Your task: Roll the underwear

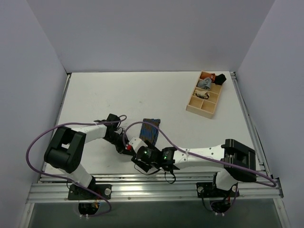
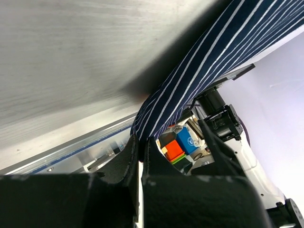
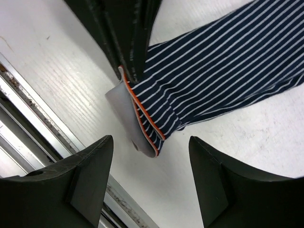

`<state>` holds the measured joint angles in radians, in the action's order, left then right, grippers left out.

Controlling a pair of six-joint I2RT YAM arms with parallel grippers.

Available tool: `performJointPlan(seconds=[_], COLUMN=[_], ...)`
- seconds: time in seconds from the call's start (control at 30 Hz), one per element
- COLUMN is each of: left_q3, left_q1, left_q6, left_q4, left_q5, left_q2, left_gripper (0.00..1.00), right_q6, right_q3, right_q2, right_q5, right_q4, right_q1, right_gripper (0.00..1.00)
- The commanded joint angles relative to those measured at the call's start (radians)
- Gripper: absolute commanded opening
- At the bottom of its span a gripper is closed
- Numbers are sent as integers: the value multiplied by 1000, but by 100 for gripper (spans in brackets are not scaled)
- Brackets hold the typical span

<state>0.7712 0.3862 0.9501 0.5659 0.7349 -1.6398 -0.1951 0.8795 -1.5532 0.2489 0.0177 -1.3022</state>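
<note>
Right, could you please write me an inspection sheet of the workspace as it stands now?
Surface: white table, bare parts look clean.
Job's things: underwear, navy pinstriped, on the table near the front edge, not yet rolled.
Clutter: wooden tray at the far right, rolled garments in its far compartments.
Grippers: left gripper shut on the underwear's striped fabric; right gripper open around the orange-edged waistband corner, not touching it.
Cables: purple cables loop along both arms.
Surroundings: plain pale walls on three sides; aluminium rail at the near edge.
</note>
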Motion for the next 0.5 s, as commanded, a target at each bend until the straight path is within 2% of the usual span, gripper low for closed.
performJointPlan(seconds=[0.0,0.2,0.47], left_q3=[-3,7,5], left_q1=[-17,-29,-47], left_q6=[-30,-30,-63], left_q4=[34,46,104], left_q5=[43,64,60], left_q2=[1,-12,-11], left_gripper=[2,2,2], right_q6=[106,160,154], right_q3=[59,101,110], right_q2=[-48,-151,-218], right_q5=[93,138,260], right_q4=[-42,-62,-85], right_q1=[-57,-112,-117], right_gripper=[61,61,57])
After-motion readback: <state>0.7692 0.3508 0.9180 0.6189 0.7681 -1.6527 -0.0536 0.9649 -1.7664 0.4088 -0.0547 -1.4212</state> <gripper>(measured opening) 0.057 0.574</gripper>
